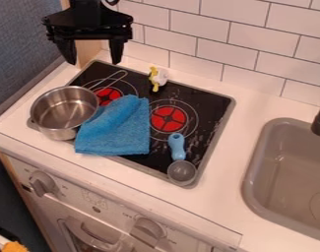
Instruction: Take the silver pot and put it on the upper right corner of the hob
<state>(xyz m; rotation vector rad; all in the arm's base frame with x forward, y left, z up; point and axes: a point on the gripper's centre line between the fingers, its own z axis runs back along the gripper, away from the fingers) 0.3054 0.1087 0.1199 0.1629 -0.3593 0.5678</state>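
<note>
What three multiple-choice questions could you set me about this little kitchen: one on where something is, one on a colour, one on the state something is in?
1. Where is the silver pot?
A) In the sink
B) At the left side of the hob
C) At the hob's right side

2. What colour is the cloth?
A) Blue
B) Green
C) Yellow

3. What state is the end effector in?
A) Shut on the pot
B) Shut on the cloth
C) Open and empty

Right letters:
1. B: the pot sits at the hob's left edge, beside the cloth.
2. A: the cloth is blue all over.
3. C: its two fingers are spread, with nothing held.
</note>
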